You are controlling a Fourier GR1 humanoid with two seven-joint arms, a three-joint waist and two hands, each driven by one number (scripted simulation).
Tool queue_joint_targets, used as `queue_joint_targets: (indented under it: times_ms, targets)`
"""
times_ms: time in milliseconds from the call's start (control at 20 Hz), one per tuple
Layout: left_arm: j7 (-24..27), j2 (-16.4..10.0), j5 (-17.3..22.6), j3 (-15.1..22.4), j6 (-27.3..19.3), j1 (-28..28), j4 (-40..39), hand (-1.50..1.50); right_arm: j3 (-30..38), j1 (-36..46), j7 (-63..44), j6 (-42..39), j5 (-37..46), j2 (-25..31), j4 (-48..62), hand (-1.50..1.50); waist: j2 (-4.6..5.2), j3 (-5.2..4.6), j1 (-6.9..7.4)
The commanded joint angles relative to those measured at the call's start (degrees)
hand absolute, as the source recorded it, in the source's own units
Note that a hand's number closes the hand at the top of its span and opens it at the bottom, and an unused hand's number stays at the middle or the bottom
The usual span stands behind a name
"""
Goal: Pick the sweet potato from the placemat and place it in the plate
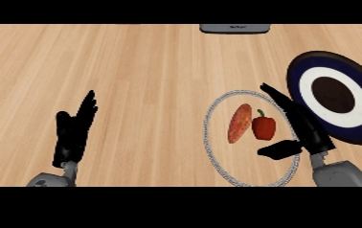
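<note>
An orange-brown sweet potato (pixel 240 123) lies on a round wood-coloured placemat with a pale rim (pixel 210 126), at the lower right of the head view. My right hand (pixel 305 129) is open just right of it, fingers straight and pointing up-left, thumb (pixel 278 149) stretched out below the vegetables. It touches neither of them. The plate (pixel 310 69) has a dark blue rim, a white ring and a dark centre, and stands at the right edge beside the hand. At the lower left my left hand (pixel 73 131) rests open, fingers up.
A red bell pepper (pixel 264 127) sits on the placemat between the sweet potato and my right hand. A grey appliance edge (pixel 235 28) shows at the top of the wooden counter (pixel 141 69).
</note>
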State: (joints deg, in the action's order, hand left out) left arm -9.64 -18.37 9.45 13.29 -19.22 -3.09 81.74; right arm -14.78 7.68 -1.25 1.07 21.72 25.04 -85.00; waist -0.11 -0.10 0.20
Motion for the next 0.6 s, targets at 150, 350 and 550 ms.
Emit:
queue_joint_targets:
  times_ms: [150,350,550]
  targets:
    - [0.2,0.61,-0.41,-0.39,1.01,1.19,0.99,0.0,-3.11,7.88,-16.06,-15.01,-0.39,1.07,-0.2,-1.5,0.07,0.06,0.42]
    - [-5.26,1.82,-3.34,0.59,-1.24,-0.36,4.83,0.0,-3.81,10.02,-13.99,-15.92,2.24,-2.64,7.72,-1.5,0.13,0.13,0.45]
    - [-0.84,3.77,-4.53,-2.16,1.82,1.52,1.48,0.0,-1.08,8.24,-12.08,-17.62,5.43,-4.23,8.2,-1.5,0.12,0.1,-0.03]
